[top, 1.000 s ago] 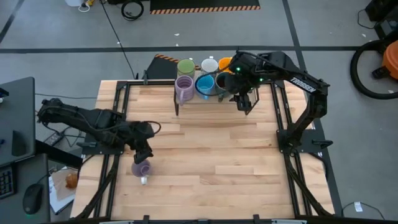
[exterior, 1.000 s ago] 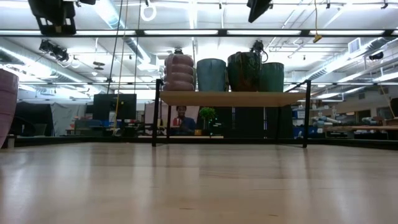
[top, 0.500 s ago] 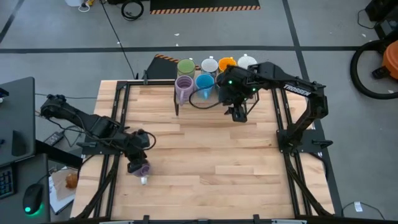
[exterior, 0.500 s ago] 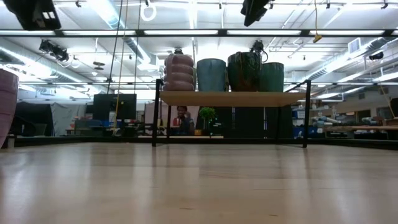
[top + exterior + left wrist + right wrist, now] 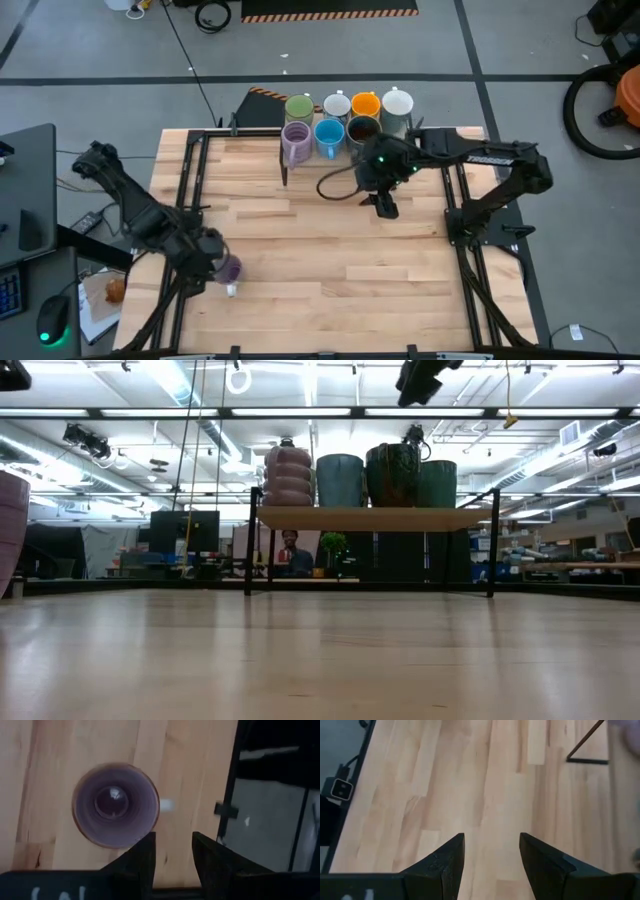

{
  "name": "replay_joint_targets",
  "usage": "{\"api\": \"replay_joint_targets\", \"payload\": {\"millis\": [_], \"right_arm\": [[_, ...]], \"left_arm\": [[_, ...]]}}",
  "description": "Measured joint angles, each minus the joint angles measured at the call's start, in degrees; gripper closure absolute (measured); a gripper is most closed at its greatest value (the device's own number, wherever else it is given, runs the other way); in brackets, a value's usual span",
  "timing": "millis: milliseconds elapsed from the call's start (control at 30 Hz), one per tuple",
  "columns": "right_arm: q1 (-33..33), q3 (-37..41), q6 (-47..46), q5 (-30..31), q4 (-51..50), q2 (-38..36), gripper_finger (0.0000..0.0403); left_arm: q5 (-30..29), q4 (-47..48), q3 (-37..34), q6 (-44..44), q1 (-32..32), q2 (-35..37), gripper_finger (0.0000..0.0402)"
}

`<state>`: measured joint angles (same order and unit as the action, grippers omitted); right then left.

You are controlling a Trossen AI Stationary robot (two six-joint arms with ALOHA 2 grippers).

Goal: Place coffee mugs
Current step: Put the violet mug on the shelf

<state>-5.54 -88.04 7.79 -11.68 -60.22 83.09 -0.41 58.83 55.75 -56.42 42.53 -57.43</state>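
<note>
A light purple mug [image 5: 230,268] stands upright on its base near the table's left edge; it also shows in the left wrist view [image 5: 115,805] and at the low view's left border [image 5: 10,530]. My left gripper [image 5: 205,264] hovers open just left of it, and its fingers [image 5: 145,857] have nothing between them. Seven mugs stand on the raised shelf [image 5: 340,150] at the far edge: green [image 5: 298,108], white [image 5: 337,104], orange [image 5: 365,103], white [image 5: 397,101], purple [image 5: 296,140], blue [image 5: 328,135] and dark brown [image 5: 360,130]. My right gripper [image 5: 385,205] hangs open over bare wood in front of the shelf.
A small white handle sticks out from the purple mug. Black frame rails [image 5: 185,200] run along the left and right table sides. The shelf stands on thin black legs [image 5: 248,545]. Bare wood [image 5: 330,250] fills the table's middle and near part.
My left gripper has swung from above the purple mug toward the table's left edge, rolling a little; the mug has stayed put. My right gripper has drawn away from the shelf's mugs toward the near edge and sunk lower. Both stay open.
</note>
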Motion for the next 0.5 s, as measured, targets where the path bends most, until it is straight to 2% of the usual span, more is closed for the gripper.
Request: {"api": "replay_joint_targets", "payload": {"millis": [167,500], "right_arm": [[2.41,6.18,-3.68,0.09,3.34,-3.04,0.0208],[5.55,11.48,-6.34,1.75,7.09,-5.55,0.0208]], "left_arm": [[-1.78,0.1,0.0,-1.57,3.86,-0.42,0.0269],[-2.38,-1.37,0.0,-3.02,4.74,-3.75,0.0269]]}}
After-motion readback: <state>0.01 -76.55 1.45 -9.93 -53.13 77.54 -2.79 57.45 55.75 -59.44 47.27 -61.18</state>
